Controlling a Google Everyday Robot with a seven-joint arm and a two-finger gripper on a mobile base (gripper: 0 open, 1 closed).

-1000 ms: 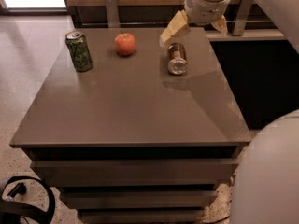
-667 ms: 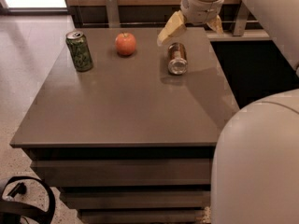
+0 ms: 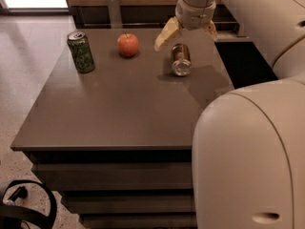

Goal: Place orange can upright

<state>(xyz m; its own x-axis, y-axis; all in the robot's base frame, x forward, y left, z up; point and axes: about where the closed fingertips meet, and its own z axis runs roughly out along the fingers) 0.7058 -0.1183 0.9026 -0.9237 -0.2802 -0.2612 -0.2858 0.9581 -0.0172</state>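
Note:
The orange can (image 3: 180, 59) lies on its side on the brown table (image 3: 119, 109), at the far right, with its silver end facing the camera. My gripper (image 3: 187, 32) hangs just above and behind the can, its pale fingers (image 3: 166, 34) spread wide to either side, empty and not touching it. The arm comes down from the upper right.
A green can (image 3: 80, 51) stands upright at the table's far left. A red apple (image 3: 128, 45) sits between it and the orange can. The robot's white body (image 3: 248, 156) fills the lower right. A dark cable loop (image 3: 24, 209) lies on the floor at the lower left.
The gripper has shifted slightly left and lower toward the lying can. The robot's body has swung further into the lower right of the view. The can has not moved.

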